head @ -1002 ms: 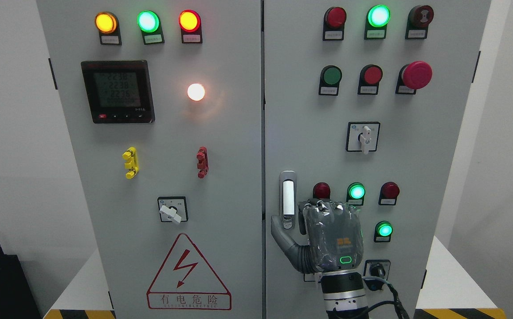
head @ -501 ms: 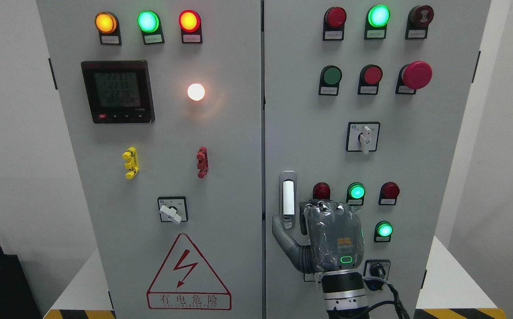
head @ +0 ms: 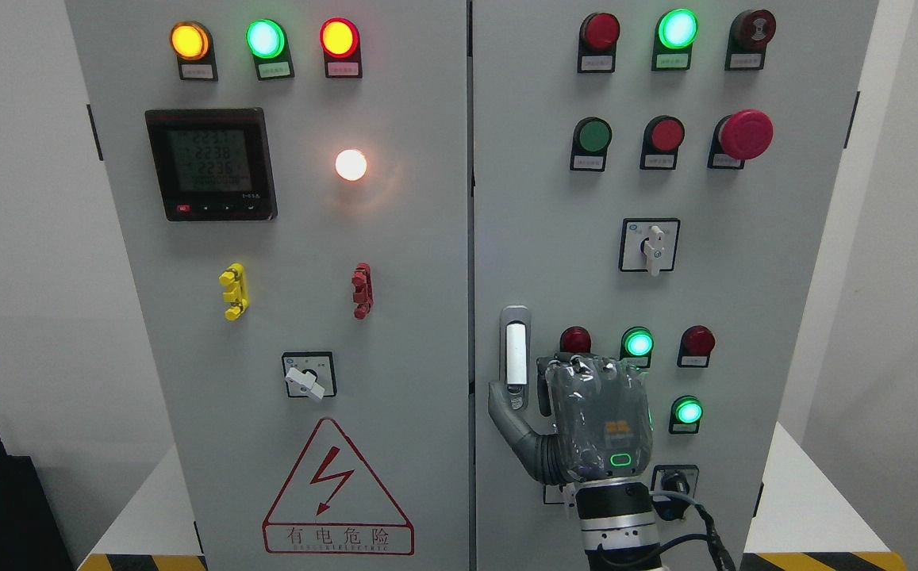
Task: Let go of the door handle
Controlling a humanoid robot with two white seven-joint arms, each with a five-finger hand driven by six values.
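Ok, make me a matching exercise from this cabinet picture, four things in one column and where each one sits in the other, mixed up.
Things:
1. digital meter
2. warning triangle
3. mushroom button
4. right hand

Places:
A. upper right of the right door
B. just right of the door handle
C. bottom of the left door
D. upper left of the left door

Pairs: 1-D, 2-C, 3-A, 4-B

right hand (head: 597,420) barely moved since earlier, thumb still at door handle (head: 515,357) bottom
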